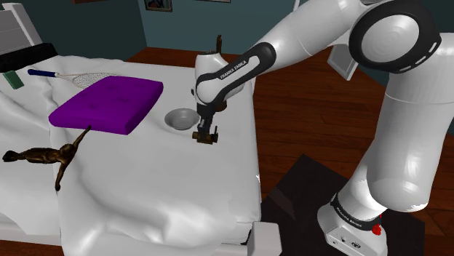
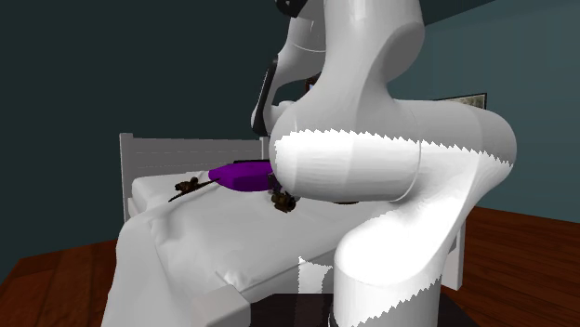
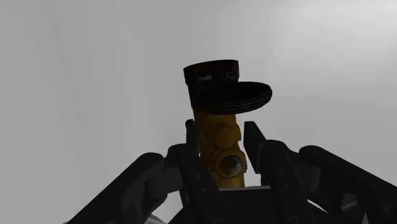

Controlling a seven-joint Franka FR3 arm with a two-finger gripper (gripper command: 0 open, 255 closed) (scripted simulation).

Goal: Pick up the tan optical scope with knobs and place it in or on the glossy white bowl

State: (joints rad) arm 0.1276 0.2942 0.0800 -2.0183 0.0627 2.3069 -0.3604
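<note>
Your gripper (image 3: 221, 133) pinched the tan scope (image 3: 212, 124) (right by a knob (image 3: 230, 164)), so it could have pivoted loose before the bowl (image 1: 180, 118).

My white arm (image 2: 390, 176) occupies the foreground, and its broad links cover the middle and right of this view. Behind it stands a bed (image 2: 177, 251) under a white sheet, with a white end board (image 2: 158, 153) at the view's left. A purple cushion (image 2: 240, 175) lies on the sheet, and a dark brown figure (image 2: 189, 186) lies just left of it. My pincer (image 2: 281, 196) and the scope (image 2: 280, 204) form one small dark cluster at the sheet, near the cushion; their detail cannot be made out. A dark teal wall (image 2: 93, 74) stands behind. A framed picture (image 2: 469, 98) hangs at the right, above a reddish wood floor (image 2: 520, 251).
</note>
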